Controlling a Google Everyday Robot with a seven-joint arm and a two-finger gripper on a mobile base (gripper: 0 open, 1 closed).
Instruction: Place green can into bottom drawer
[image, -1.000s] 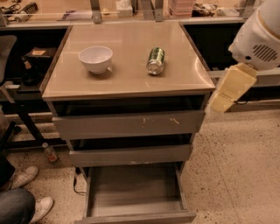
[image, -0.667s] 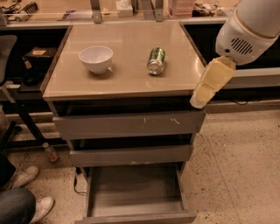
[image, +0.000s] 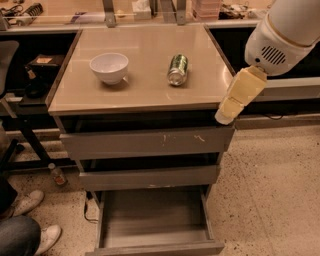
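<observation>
The green can (image: 178, 69) lies on its side on the beige cabinet top (image: 145, 90), right of the middle, its silver end toward me. The bottom drawer (image: 155, 220) is pulled out, and its grey floor is bare. My gripper (image: 227, 116) hangs from the white arm at the right, its cream-coloured end at the cabinet's front right corner, below and right of the can and apart from it. It holds nothing that I can see.
A white bowl (image: 109, 67) stands on the cabinet top left of the can. The two upper grey drawers (image: 145, 142) are slightly open. A person's shoes (image: 30, 202) and knee are at the lower left. A black desk frame (image: 25, 130) stands to the left.
My arm and gripper have moved left and slightly up toward the cabinet's right edge. The can, bowl and drawers have not moved.
</observation>
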